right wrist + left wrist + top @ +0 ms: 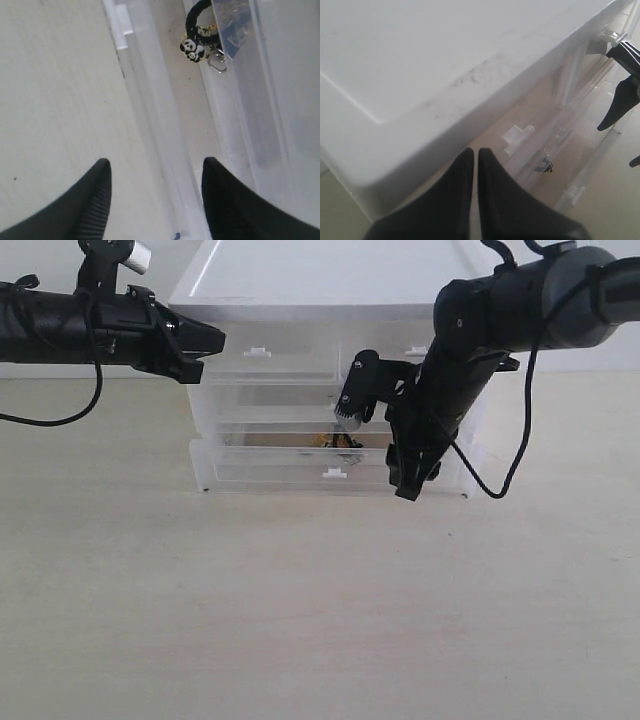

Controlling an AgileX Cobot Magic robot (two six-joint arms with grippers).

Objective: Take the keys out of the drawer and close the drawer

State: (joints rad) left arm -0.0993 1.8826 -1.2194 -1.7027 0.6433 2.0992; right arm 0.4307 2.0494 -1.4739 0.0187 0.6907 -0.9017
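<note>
Keys (336,440): a small gold-coloured bunch on a black braided strap. They lie inside the lowest translucent white plastic drawer (270,476), which stands pulled out of the white plastic cabinet (320,285) on the pale wood-grain tabletop (300,620).

Exterior view. The left pincer (212,340) hangs by the cabinet's upper left corner, well apart from the drawer. The right pincer (408,485) points down at the drawer's right end, near the keys and not touching them.

Left wrist view. The left pincer (475,162) has its fingers pressed together with nothing between them. The cabinet top lies beneath.

Right wrist view. The right pincer (156,162) is spread wide and empty, one finger over the tabletop and the other over the drawer's inside. The front wall (150,125) runs between them. The keys (202,40) lie ahead on the drawer floor, partly under the edge of the tier above. The strap loop (194,15) and a black-and-white panda charm (190,49) show clear.

Handling, as a judgement: the bunch is light, loose and apt to shift. The metal parts are slippery, while the strap is soft and gives a better hold, so pinch at the loop. The drawer walls look thin and likely to flex.

No brand, label or writing is readable.
</note>
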